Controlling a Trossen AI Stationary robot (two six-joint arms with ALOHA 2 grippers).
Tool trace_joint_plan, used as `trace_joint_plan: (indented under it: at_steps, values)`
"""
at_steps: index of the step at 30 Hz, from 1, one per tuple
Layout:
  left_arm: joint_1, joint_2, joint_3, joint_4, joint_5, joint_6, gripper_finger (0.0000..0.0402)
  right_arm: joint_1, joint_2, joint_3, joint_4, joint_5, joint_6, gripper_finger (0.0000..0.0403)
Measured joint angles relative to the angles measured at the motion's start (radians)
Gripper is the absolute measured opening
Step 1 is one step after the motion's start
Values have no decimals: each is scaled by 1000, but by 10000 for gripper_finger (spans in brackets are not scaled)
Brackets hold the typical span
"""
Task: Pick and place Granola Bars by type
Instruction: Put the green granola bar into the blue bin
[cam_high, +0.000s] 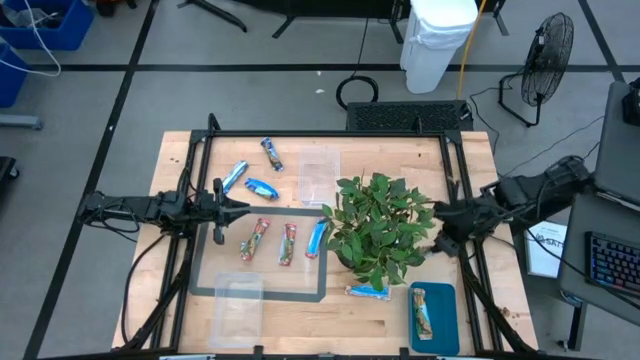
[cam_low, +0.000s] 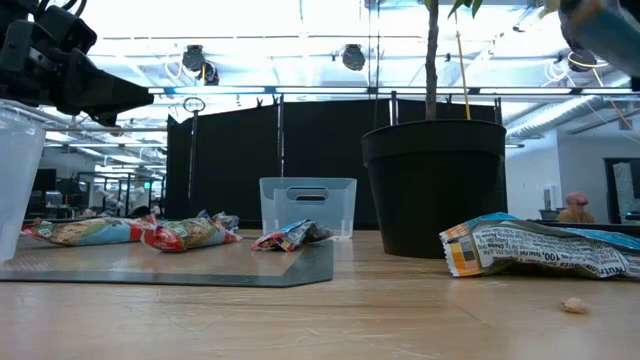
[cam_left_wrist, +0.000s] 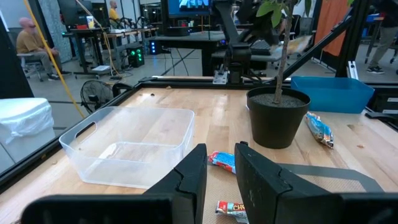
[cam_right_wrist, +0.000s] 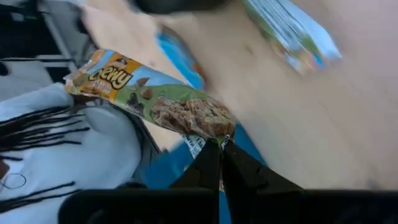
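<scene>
My right gripper (cam_right_wrist: 219, 144) is shut on a green-and-beige granola bar (cam_right_wrist: 155, 102), above the table's right side next to the potted plant (cam_high: 380, 225). In the high view the plant's leaves and the gripper (cam_high: 442, 236) hide that bar. Another green-and-beige bar (cam_high: 421, 310) lies in the teal tray (cam_high: 447, 325). Two red-and-tan bars (cam_high: 255, 240) (cam_high: 288, 243) and a blue one (cam_high: 317, 238) lie on the grey mat (cam_high: 210, 285). More blue bars (cam_high: 262, 187) lie farther back, and one (cam_high: 367, 292) lies near the plant. My left gripper (cam_left_wrist: 221, 171) waits level at the mat's left edge, open, with nothing between its fingers. My right gripper pinches the crimped end (cam_right_wrist: 210, 132) of the green-and-beige bar's wrapper between its two fingertips. The fingers slant downward, and the bar reaches out past them, lengthwise, lifted clear of the table.
A clear tub (cam_high: 320, 175) stands at the back centre and another (cam_high: 237, 310) at the near left, over the mat's corner. The black plant pot (cam_low: 435, 185) and its leaves fill the middle right. A dark frame rims the table, and bare wood lies along the near edge.
</scene>
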Motion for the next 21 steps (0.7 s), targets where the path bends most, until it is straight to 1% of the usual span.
trace_joint_plan:
  at_steps: [6, 9, 12, 14, 16, 21]
  values:
    - [0, 0, 0, 0, 0, 0, 88, 300, 66, 0, 197, 296, -16, 0]
    - [0, 0, 0, 0, 0, 0, 88, 464, 95, 0, 226, 427, 92, 0]
    - [0, 0, 0, 0, 0, 0, 88, 611, 130, 0, 216, 541, 276, 0]
    - [0, 0, 0, 0, 0, 0, 88, 686, 163, 0, 222, 594, 399, 0]
    - [0, 0, 0, 0, 0, 0, 88, 743, 207, 0, 235, 621, 507, 0]
    - [0, 0, 0, 0, 0, 0, 88, 818, 328, 0, 369, 621, 710, 0]
